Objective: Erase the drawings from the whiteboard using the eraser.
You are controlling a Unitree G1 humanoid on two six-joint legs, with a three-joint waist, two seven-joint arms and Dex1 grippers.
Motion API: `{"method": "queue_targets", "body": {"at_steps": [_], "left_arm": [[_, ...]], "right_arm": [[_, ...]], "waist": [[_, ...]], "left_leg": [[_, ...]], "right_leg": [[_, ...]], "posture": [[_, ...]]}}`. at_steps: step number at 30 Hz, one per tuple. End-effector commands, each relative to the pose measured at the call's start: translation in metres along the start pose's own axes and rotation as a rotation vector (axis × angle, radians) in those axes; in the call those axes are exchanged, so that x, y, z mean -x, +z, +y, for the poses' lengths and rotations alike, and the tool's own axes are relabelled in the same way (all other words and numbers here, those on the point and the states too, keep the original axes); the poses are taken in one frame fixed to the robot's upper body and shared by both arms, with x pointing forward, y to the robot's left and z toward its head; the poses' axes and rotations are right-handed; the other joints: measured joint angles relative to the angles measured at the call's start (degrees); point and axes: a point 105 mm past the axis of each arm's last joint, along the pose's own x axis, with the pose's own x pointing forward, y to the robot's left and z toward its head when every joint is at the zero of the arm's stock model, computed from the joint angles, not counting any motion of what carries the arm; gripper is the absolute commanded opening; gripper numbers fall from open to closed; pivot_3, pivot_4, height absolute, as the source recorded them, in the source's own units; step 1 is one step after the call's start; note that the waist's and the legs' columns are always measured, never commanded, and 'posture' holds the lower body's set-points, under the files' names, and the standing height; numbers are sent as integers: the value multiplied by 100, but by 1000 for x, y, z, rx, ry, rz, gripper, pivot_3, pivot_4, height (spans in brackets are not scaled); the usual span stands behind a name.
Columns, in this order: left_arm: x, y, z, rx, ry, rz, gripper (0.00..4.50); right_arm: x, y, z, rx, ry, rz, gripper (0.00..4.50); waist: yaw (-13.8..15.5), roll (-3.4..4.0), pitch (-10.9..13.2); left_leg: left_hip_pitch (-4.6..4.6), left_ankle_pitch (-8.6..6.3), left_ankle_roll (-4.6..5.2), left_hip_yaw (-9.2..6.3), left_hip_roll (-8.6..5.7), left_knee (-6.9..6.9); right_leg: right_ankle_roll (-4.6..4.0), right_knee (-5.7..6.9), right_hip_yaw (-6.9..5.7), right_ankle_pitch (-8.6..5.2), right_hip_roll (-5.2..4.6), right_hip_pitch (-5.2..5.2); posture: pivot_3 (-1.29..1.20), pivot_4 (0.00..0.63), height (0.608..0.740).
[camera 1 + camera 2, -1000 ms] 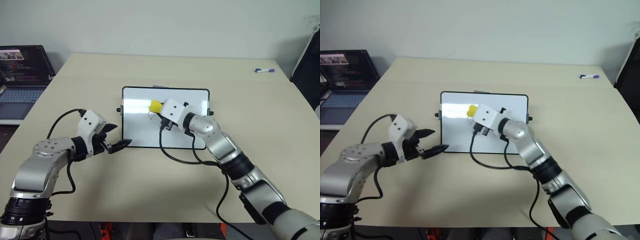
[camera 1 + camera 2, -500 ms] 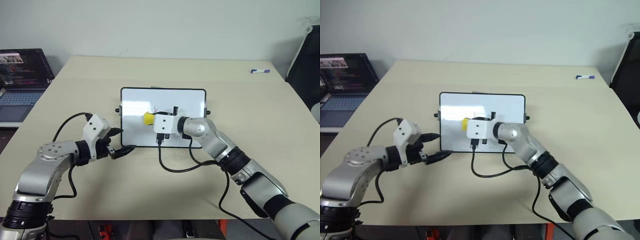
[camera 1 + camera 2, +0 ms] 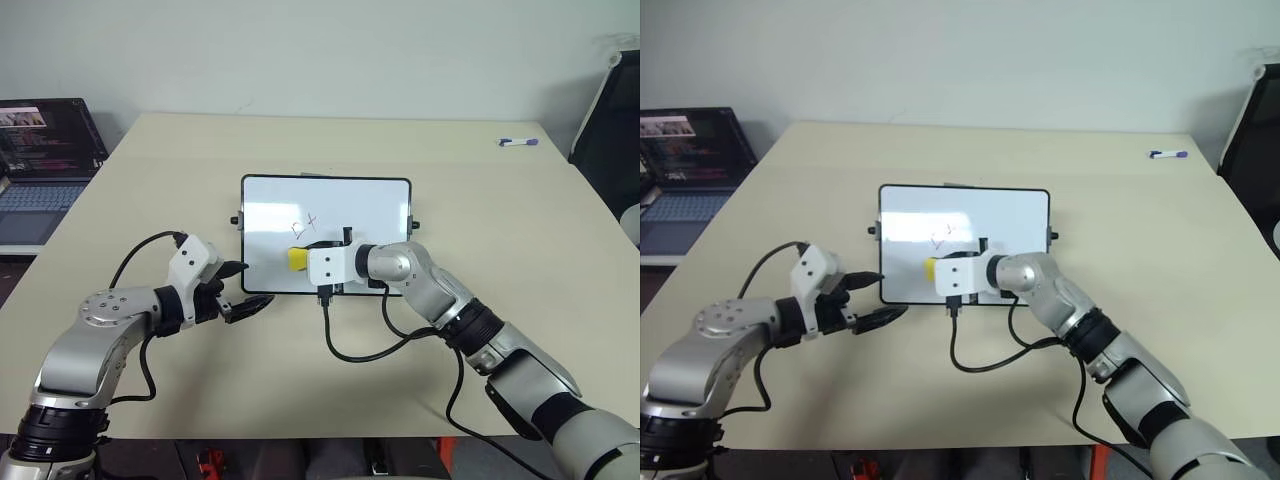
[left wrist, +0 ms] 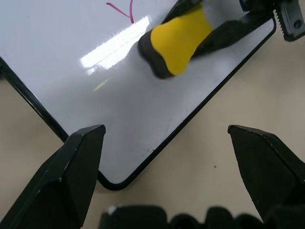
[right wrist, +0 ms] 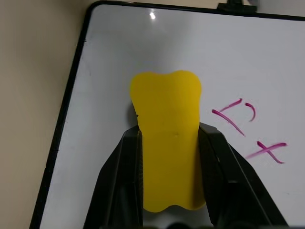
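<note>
Nearest to us, our left end effector (image 3: 243,291) hovers over the tabletop (image 3: 330,390) just off the near left corner of the whiteboard (image 3: 370,205), its two black fingers (image 4: 71,167) spread wide apart and holding nothing; beside it, a little farther in, our right end effector (image 3: 312,258) reaches leftward across the near part of the board, its fingers (image 5: 121,181) clamped on the sides of the eraser (image 5: 167,138); the yellow block sits low over the white surface near the board's near edge, left of centre, though we cannot tell whether its base touches; just beyond the eraser, the drawings (image 5: 248,129) show as thin reddish strokes on the board, apart from the block and not wiped; farther off, a laptop (image 3: 45,150) stands at the far left beside the tabletop, and a marker pen (image 3: 518,142) lies near the far right corner, well apart from the board.
</note>
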Motion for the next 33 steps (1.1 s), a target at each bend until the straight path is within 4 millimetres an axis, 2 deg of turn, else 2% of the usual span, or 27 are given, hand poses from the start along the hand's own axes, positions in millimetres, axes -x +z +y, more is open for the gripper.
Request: {"method": "queue_targets", "body": {"at_steps": [1,7,10,11,17,20,27,29,31,33], "left_arm": [[2,8,-1,-44,1,-27,4500],[1,7,-2,-42,0,-29,4500],[2,6,-2,-40,1,-30,4500],[2,6,-2,-40,1,-29,4500],[0,5,-4,-37,-6,-31,4500],[-1,5,-4,-37,-7,-32,4500],[-2,5,-6,-33,-8,-38,4500],[-3,5,-6,-32,-8,-39,4500],[-3,4,-7,-31,-7,-40,4500],[-3,4,-8,-30,-7,-41,4500]], "right_arm": [[9,-27,-41,-4,-173,125,1196],[5,-25,-26,26,-46,122,1196],[7,-28,-2,29,94,134,1196],[8,-28,1,37,108,134,1196],[3,-22,-44,47,-97,145,1195],[-1,-22,-43,18,-60,146,1195],[5,-24,-8,-98,220,130,1195],[5,-26,-14,-97,197,135,1195],[4,-32,-36,-97,81,162,1195],[5,-40,-47,-111,25,192,1195]], "waist": [[-1,1,1],[14,0,0],[17,-1,0],[18,0,0],[-1,3,2],[14,3,2],[15,3,2],[16,4,2],[12,4,2],[8,5,3]], "left_leg": [[0,3,1,0,0,0],[-5,6,0,1,-1,-4],[-5,5,0,0,-1,-9],[-5,5,0,-2,-1,-9],[-1,6,1,-1,1,-6],[1,8,3,-2,3,-6],[-3,6,2,-1,3,-9],[-4,6,2,-2,3,-10],[-4,6,2,-2,3,-10],[-2,6,2,-2,4,-9]], "right_leg": [[3,0,0,1,0,-1],[-16,-7,1,10,-1,-1],[-17,-8,-1,9,-1,-2],[-16,-8,-2,9,-1,-2],[-1,-4,-2,0,0,-2],[-3,-3,-3,0,1,-3],[-25,-9,-4,12,0,-3],[-25,-10,-5,12,0,-3],[-25,-10,-4,12,0,-3],[-25,-9,-5,12,0,-3]], "posture": [[0,150,740],[0,150,740],[0,150,740],[0,150,740],[0,150,740],[0,150,740],[0,150,740],[0,150,740],[0,150,740],[0,150,740]]}}
